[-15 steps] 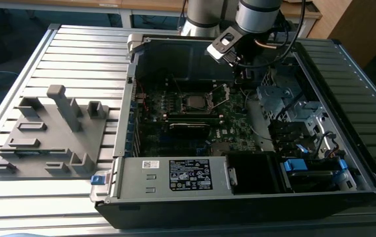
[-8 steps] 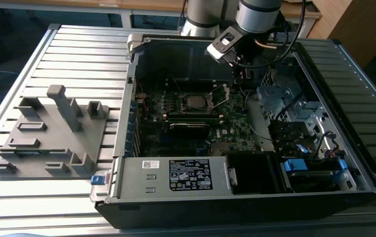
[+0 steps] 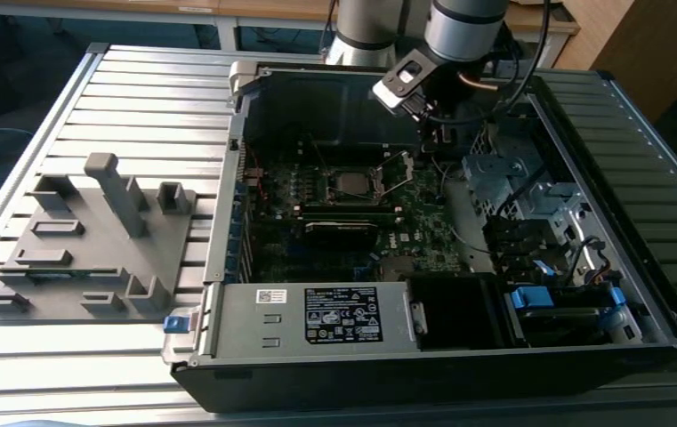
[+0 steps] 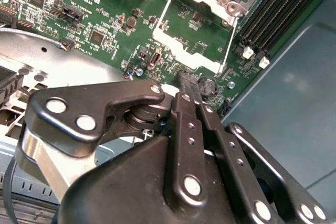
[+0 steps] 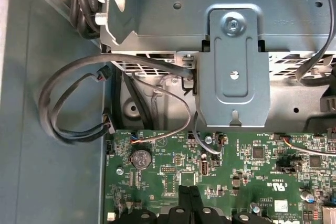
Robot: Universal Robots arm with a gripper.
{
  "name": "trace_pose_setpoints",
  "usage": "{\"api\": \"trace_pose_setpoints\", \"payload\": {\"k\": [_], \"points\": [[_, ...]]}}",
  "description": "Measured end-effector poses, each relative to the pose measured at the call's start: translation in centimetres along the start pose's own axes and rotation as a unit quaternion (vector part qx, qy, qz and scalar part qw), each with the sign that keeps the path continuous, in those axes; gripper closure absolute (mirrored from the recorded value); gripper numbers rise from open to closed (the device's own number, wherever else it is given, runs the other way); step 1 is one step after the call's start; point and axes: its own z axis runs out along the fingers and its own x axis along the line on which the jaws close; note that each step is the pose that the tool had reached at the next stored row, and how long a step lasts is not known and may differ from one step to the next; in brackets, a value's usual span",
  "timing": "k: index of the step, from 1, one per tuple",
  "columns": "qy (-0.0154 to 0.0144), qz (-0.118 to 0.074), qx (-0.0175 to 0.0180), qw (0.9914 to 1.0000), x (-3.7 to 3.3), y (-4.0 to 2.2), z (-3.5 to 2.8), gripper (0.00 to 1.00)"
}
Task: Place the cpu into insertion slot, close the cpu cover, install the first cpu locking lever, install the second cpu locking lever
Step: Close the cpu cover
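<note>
At the exterior view's left I see the slatted metal counter (image 3: 136, 80) carrying a grey fixture (image 3: 83, 267) of upright blocks. A small blue clip (image 3: 175, 323) sits just beside the open computer case (image 3: 433, 387). Moving across, the case lies on its side with the motherboard (image 3: 314, 222) facing up. The cpu (image 3: 350, 184) sits in its socket near the middle of the board, its dull grey top uncovered. Just to the exterior view's right of it, the cpu cover (image 3: 401, 171) stands swung up off the socket. In the second wrist view I see green board through the cover's window, and a thin wire lever (image 4: 164, 14) runs along one side of it.

The end effector (image 4: 188, 83) hangs low over the board, close to the cover's outer edge; I cannot tell whether it touches. Its fingers are pressed together, with nothing between them that I can make out. In the first wrist view a coin battery (image 5: 140, 157) and a grey metal bracket (image 5: 233, 77) lie beyond the tips. Farthest to the exterior view's right stands the drive cage (image 3: 516, 182).
</note>
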Motion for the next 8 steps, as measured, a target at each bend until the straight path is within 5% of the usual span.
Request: {"api": "trace_pose_setpoints", "payload": {"k": [8], "points": [[0.0,0.0,0.0,1.0,-0.02,0.04,0.8,0.89]]}}
